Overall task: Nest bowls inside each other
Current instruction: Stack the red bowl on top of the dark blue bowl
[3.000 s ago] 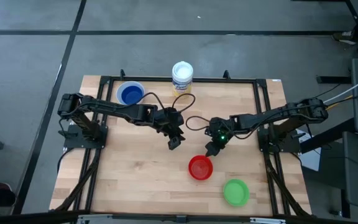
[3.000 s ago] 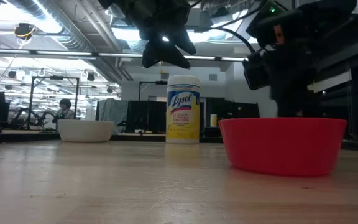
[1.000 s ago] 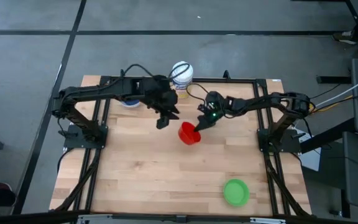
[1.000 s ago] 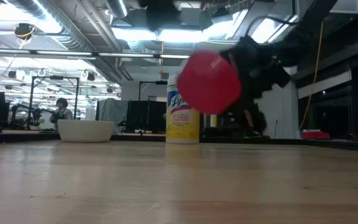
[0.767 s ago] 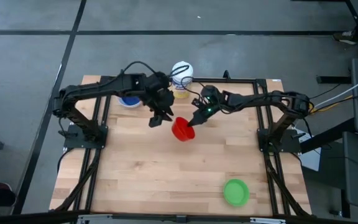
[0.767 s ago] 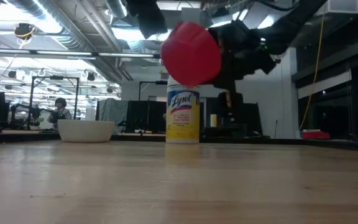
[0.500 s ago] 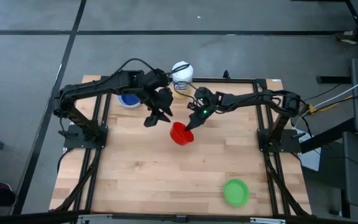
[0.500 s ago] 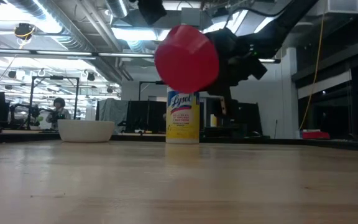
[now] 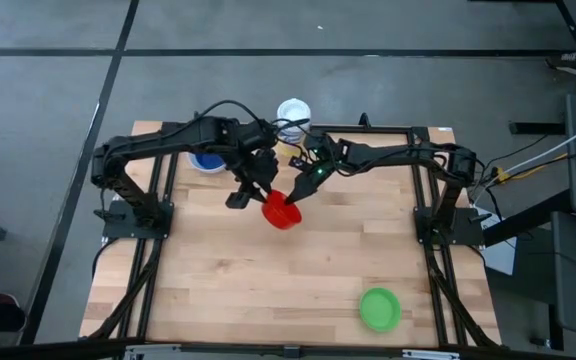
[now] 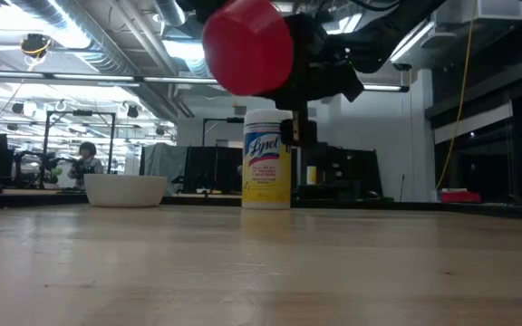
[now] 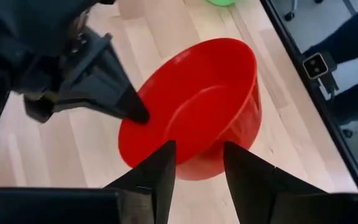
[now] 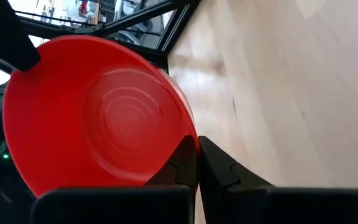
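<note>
The red bowl [image 9: 281,211] hangs tilted in the air over the middle of the table, with its bottom [image 10: 247,45] toward the near edge. My right gripper [image 12: 196,149] is shut on its rim. My left gripper [image 11: 197,152] is open at the opposite side of the rim, one finger [image 11: 163,165] over the hollow and one [image 11: 244,171] outside the wall. A dark blue bowl [image 9: 206,160] sits inside a white bowl [image 10: 125,188] at the far left, partly hidden by my left arm. The green bowl [image 9: 379,308] stands alone on the table at the near right. My right gripper pinches the red bowl's rim [image 12: 188,127] between its two shut fingers, one inside the hollow and one on the outer wall. The fingers come slanting down from the table's far right. The bowl is lifted clear and tilted. My left gripper: I cannot tell whether its fingers touch the rim.
A white cylindrical container with a yellow label [image 10: 267,158] stands at the far edge, just behind both grippers [image 9: 293,112]. The near half of the wooden table [image 9: 218,290] holds only the green bowl. Black frame rails run along the table's sides.
My right gripper has carried the red bowl up and toward the table's left, keeping it tilted and clear of the table. My left gripper has moved up and toward the table's left and has rolled and tipped at the wrist; the bowl's rim now lies between its open fingers.
</note>
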Robot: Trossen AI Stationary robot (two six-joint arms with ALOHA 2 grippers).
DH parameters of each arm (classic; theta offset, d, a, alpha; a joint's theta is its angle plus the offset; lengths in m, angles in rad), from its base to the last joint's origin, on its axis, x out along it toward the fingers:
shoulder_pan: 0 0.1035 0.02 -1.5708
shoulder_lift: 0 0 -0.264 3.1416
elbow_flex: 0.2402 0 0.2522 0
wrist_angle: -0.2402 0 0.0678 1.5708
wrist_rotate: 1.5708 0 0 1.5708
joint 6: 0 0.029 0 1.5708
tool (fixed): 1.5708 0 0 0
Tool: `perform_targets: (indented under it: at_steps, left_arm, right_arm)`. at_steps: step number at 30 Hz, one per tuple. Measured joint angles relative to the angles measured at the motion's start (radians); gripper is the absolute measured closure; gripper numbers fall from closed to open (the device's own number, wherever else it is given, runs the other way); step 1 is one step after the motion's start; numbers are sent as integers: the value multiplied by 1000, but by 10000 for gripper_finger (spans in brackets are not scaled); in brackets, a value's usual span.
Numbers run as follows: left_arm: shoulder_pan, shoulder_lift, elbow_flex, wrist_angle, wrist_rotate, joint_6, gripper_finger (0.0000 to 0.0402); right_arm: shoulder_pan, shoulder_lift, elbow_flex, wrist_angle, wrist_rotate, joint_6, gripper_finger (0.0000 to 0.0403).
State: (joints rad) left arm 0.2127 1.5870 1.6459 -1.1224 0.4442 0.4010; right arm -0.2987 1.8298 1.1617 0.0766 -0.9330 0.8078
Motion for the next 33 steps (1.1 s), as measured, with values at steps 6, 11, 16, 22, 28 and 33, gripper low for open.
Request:
perform_targets:
  at_steps: [6, 11, 16, 22, 28, 33]
  left_arm:
    - [-22, 21, 0, -1, 39, 24, 272]
    - [-35, 41, 1, -2, 54, 53, 272]
    - [-43, 65, 2, -1, 101, 75, 272]
    - [-56, 96, 3, -5, 122, 104, 272]
    - [-61, 120, 1, -11, 155, 121, 273]
    - [-66, 121, 2, -13, 136, 159, 342]
  right_arm:
    - [1, 1, 3, -25, -17, 3, 401]
    - [1, 1, 4, -36, -32, 7, 402]
    - [1, 2, 4, -39, -54, 10, 402]
    - [1, 3, 4, -41, -71, 10, 402]
    - [0, 3, 4, -37, -79, 10, 402]
    - [-1, 3, 4, -30, -71, -10, 401]
